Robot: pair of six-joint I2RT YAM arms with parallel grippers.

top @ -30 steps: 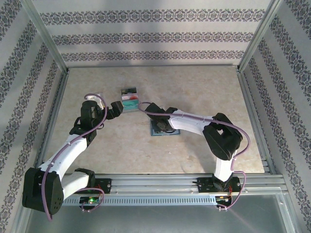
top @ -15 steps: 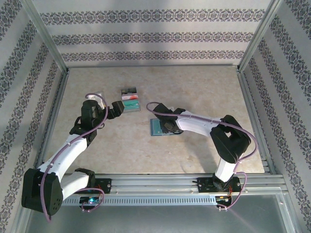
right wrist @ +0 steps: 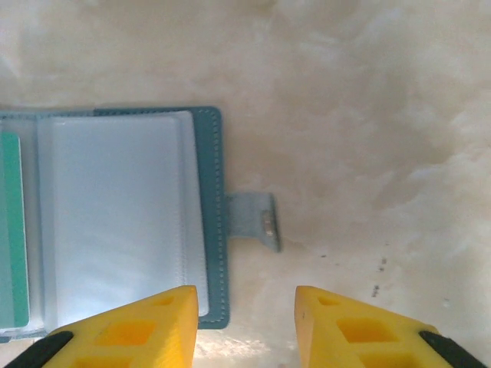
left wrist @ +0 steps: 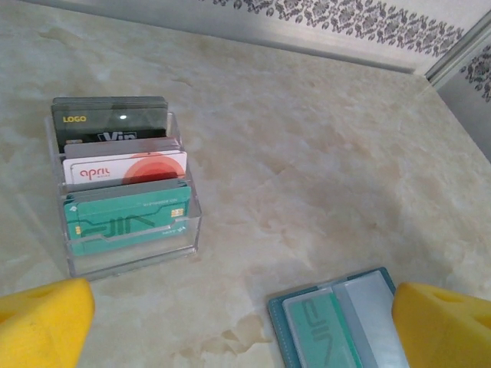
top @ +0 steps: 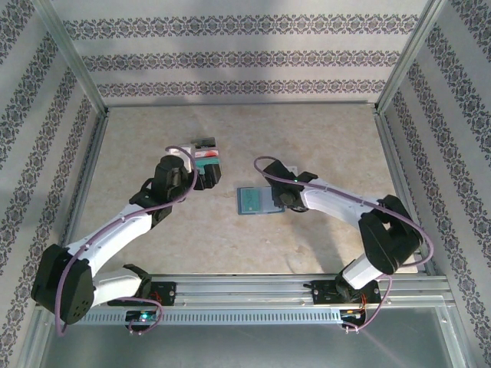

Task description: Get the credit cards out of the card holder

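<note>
I am hovering the right pincer (right wrist: 245, 307), part-spread and empty, beside the clasp (right wrist: 257, 222) of the open card holder (top: 255, 201) lying mid-way across the worktop (top: 322, 146), the left pincer (left wrist: 244, 322) spread wide, where closing risks dragging the holder with its teal credit card (right wrist: 11, 230) inside.

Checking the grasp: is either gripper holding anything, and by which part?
Nothing is held. Left gripper is open; right gripper hangs empty by the clasp tab of the card holder.
</note>
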